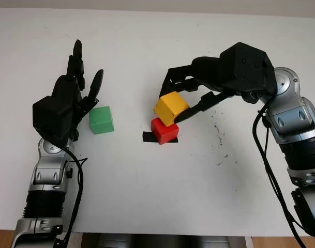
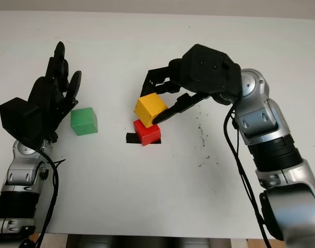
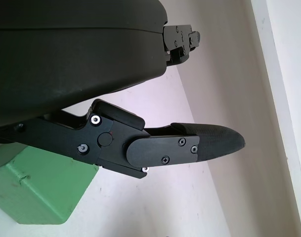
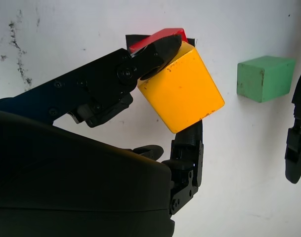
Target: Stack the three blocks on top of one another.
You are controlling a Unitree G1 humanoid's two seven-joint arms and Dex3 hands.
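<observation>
**Yellow block held tilted over the red one**

The yellow block (image 1: 171, 107) sits tilted in the grip of the right hand (image 1: 191, 95), its lower corner right over the red block (image 1: 164, 130); whether the two touch cannot be told. In the right wrist view one finger presses the yellow block's side next to the red block, and another finger (image 4: 190, 143) braces the opposite face. The red block lies on the white tabletop (image 1: 147, 196), on a small patch of black tape (image 1: 148, 137) that shows at its left edge.

The green block (image 1: 101, 120) stands alone on the tabletop, well apart from the other two, to their left. The left hand (image 1: 79, 90) is just beside it on its left, open and holding nothing. In the left wrist view the green block (image 3: 39, 190) lies close under the hand's black shell.

To the right of the red block, a scatter of dark marks (image 1: 218, 135) specks the tabletop below the right arm.
</observation>
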